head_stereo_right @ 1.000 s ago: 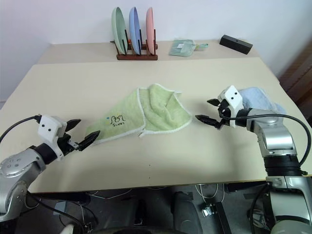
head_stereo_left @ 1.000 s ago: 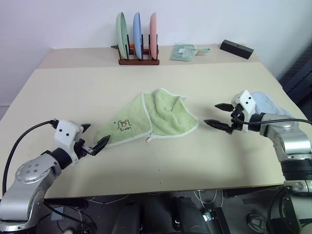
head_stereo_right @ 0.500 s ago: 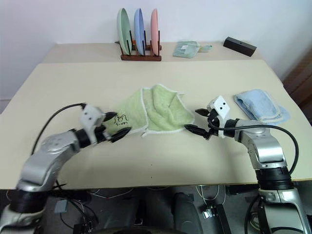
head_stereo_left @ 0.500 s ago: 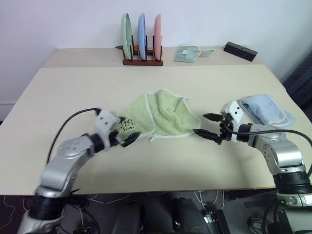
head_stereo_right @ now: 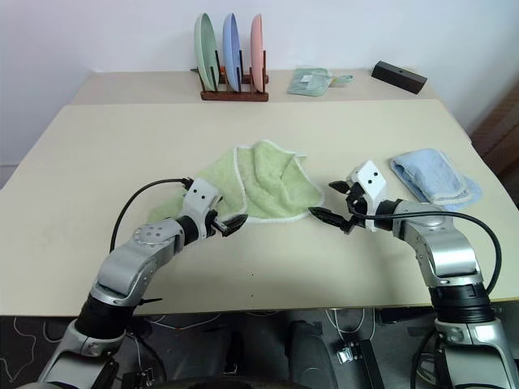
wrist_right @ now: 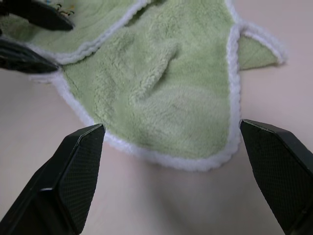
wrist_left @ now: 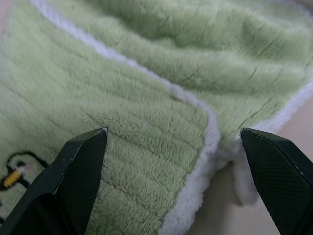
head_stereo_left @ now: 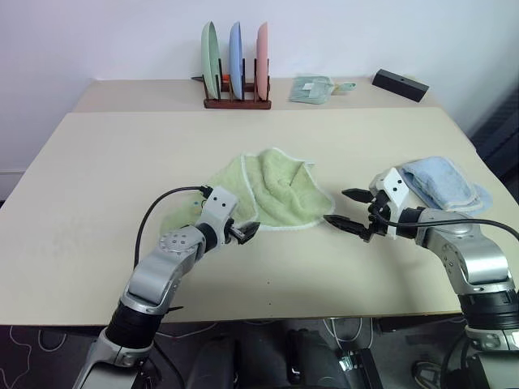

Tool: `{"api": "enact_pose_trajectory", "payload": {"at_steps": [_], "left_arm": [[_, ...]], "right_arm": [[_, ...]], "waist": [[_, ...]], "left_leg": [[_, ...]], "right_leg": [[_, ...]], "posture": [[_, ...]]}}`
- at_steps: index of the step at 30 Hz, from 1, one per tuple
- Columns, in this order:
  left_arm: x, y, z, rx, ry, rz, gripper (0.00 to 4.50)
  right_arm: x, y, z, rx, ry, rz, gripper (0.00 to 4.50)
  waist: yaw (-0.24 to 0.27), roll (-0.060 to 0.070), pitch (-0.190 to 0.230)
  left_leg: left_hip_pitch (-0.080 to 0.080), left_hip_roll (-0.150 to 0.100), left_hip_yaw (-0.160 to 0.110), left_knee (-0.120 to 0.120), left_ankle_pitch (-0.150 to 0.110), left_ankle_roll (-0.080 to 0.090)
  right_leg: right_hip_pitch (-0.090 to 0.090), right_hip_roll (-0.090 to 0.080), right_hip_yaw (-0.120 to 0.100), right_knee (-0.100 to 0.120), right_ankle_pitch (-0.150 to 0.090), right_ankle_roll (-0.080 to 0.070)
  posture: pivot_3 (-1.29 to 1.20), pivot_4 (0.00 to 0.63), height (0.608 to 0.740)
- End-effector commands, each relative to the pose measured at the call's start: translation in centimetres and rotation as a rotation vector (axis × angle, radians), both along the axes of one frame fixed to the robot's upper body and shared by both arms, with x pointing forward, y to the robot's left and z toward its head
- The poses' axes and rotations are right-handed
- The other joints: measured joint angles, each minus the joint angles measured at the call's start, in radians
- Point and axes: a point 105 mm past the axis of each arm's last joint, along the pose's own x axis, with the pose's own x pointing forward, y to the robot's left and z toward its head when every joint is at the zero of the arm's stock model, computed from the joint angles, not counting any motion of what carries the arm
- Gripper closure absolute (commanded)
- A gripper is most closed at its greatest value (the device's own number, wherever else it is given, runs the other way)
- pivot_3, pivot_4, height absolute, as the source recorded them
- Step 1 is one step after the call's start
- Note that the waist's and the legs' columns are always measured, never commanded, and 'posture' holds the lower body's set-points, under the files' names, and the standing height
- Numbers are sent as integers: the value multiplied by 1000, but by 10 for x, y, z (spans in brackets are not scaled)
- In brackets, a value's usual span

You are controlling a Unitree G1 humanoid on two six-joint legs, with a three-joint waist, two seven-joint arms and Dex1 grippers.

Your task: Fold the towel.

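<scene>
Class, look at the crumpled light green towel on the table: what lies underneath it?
The crumpled light green terry towel with white edging lies directly on the beige tabletop, which shows all round it. Whatever its folds cover, including the underside, is hidden.

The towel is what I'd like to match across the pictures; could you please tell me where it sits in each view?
Left eye view: the towel lies mid-table, between the left hand and the right hand.
Right eye view: mid-table, just left of centre.
Left wrist view: close up behind both fingertips.
Right wrist view: across the upper half, beyond the fingertips.
Shared landmark: its white stitched edging.
</scene>
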Motion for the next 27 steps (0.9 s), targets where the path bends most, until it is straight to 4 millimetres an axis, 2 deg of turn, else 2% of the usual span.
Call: {"api": "enact_pose_trajectory", "payload": {"at_steps": [1,7,14,16,19,22,24,27], "left_arm": [[7,10,10,-21,-32,62,1327],[10,26,12,-50,-44,101,4469],[-2,33,25,-88,-101,45,4469],[-15,43,44,-110,-190,-32,4469],[-36,61,49,-90,-206,-126,4469],[-52,79,39,-38,-126,-181,4469],[-62,84,34,2,-91,-232,4469],[-66,89,31,19,-62,-249,4469]], "right_arm": [[3,1,14,-6,-60,12,0],[5,1,11,-5,-63,17,0],[5,0,11,-7,-82,10,0],[6,3,22,-21,-118,24,0],[12,12,42,56,-123,25,0],[30,22,48,154,-47,-49,0],[48,23,48,209,22,-150,0],[71,24,49,269,89,-251,0]], "waist": [[-1,0,0],[-1,0,0],[-1,0,0],[-5,0,0],[-21,0,0],[-29,0,0],[-28,0,0],[-19,0,0]], "left_leg": [[0,0,0,0,0,0],[0,0,0,0,0,0],[0,0,0,0,0,0],[0,0,0,0,0,0],[0,1,0,-1,0,0],[0,2,0,-1,0,0],[0,2,0,-1,0,0],[-1,1,0,-1,0,0]], "right_leg": [[0,0,0,0,0,0],[0,0,0,0,0,0],[0,0,0,0,0,0],[0,0,0,0,0,0],[-1,-2,1,-1,0,-1],[-1,-2,0,-1,-2,-4],[-1,-2,0,0,-2,-4],[-1,-4,0,-1,-2,-4]], "posture": [[0,150,740],[0,150,740],[0,150,740],[0,150,740],[0,150,740],[0,150,740],[0,150,740],[0,150,740]]}}
